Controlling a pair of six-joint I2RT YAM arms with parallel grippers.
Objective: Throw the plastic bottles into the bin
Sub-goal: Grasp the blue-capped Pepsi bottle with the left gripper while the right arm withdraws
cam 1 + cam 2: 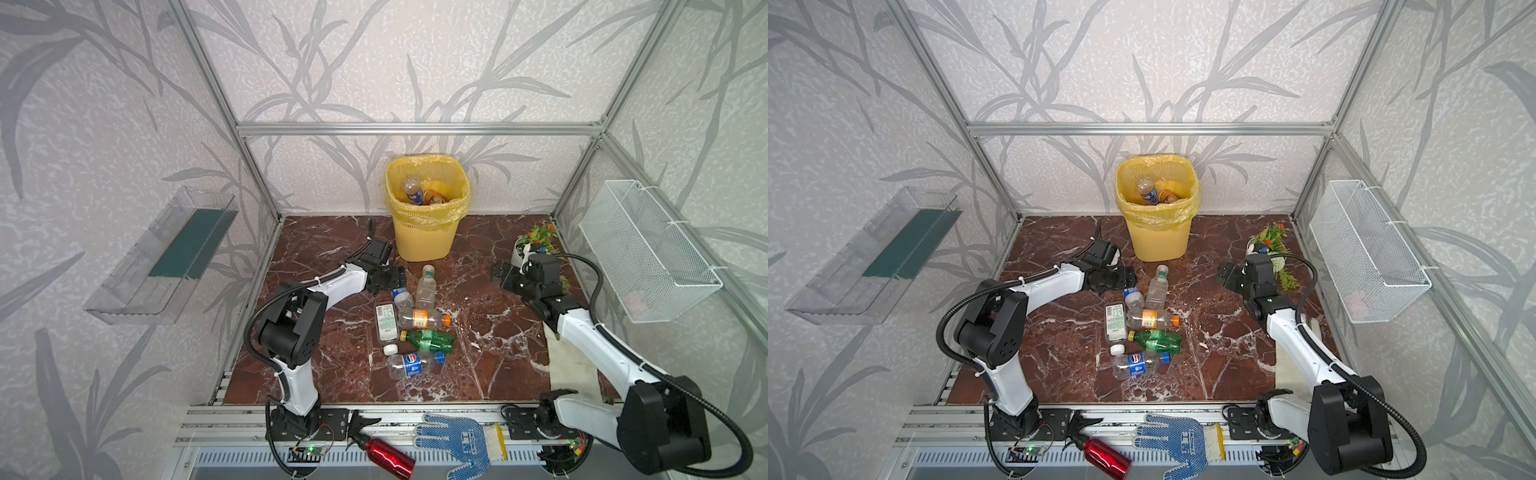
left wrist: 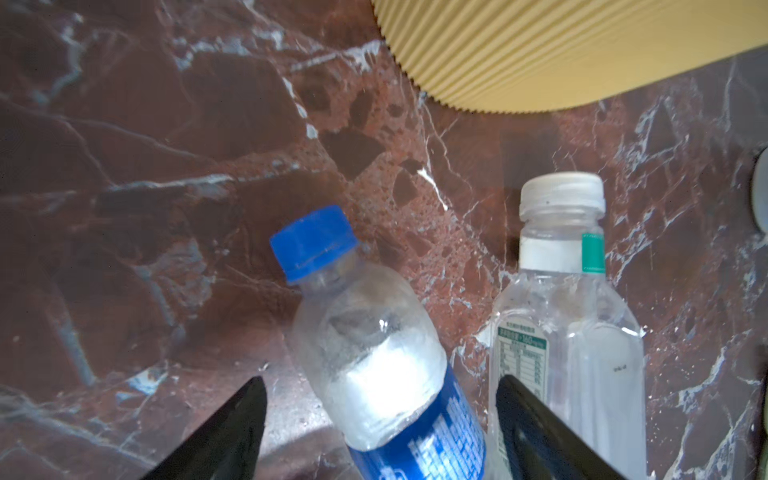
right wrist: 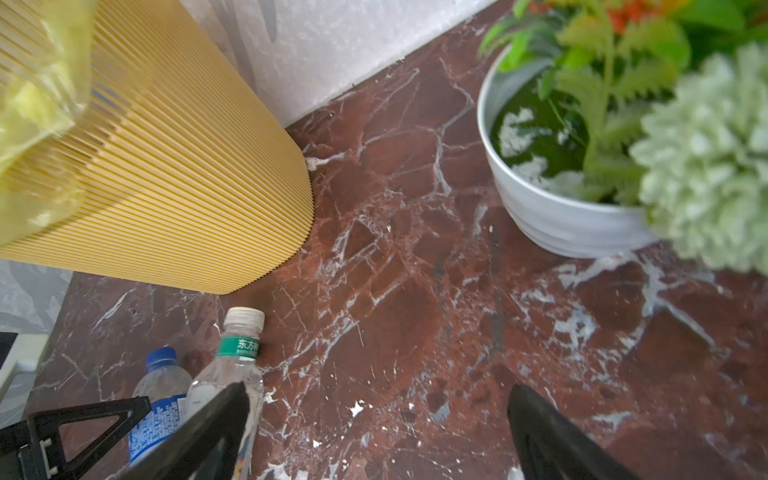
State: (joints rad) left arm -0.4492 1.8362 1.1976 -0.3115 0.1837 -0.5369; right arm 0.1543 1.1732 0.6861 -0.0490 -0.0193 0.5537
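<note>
L gripper (image 2: 381,379) is spread, jaws either side of the blue-cap bottle (image 2: 365,316); the white-cap bottle (image 2: 565,332) lies just outside one jaw. Ahead of it, near, stands the bin (image 2: 540,54). R gripper (image 3: 377,385) is spread too, over the marble tabletop (image 3: 415,311).

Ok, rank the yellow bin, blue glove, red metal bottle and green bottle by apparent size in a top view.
1. yellow bin, clearly largest.
2. blue glove, though it lies nearer the camera and runs off the frame edge.
3. red metal bottle, also near the camera.
4. green bottle, smallest.
</note>
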